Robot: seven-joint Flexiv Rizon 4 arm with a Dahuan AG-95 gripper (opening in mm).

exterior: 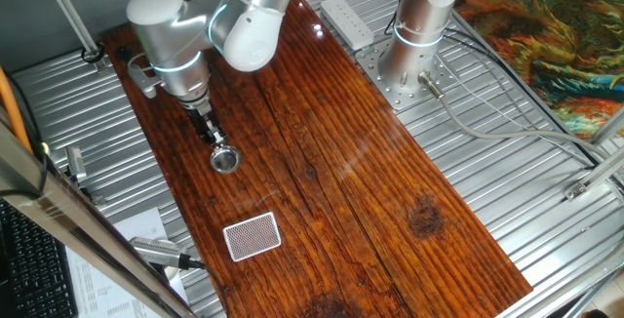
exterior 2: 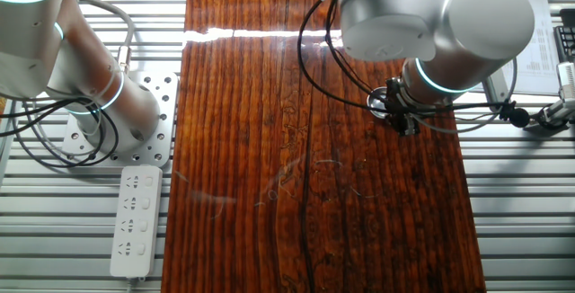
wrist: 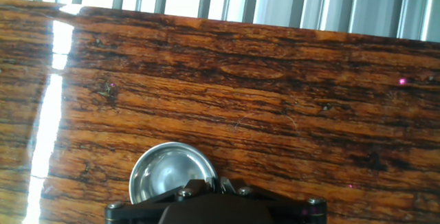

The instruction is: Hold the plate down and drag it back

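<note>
While the arm reaches down over the wooden table [exterior: 370, 201], the gripper [exterior: 218, 142] stands upright with its tip on the plate [exterior: 225, 160], a small shiny round dish that lies near the table's long edge on the side of the metal grating [exterior: 88, 113]. From the one fixed view the fingers look drawn close together into a single dark tip that meets the plate's rim on the side toward the arm's wrist; whether they are fully closed I cannot tell. In the hand view the plate [wrist: 170, 172] sits at the bottom of the picture, its near edge hidden under the dark body of the gripper [wrist: 206, 198], and the fingertips show at the plate's rim. The plate's centre looks darker than its bright raised rim. A patterned card [exterior: 253, 236] lies flat on the wood, well apart from the plate, farther along the same side of the table. In the other fixed view the plate shows beside the gripper's tip, and the wrist [exterior 2: 402, 104] with its cables shows above the wood. A white power strip [exterior 2: 136, 220] lies on the grating beside the table.
</note>
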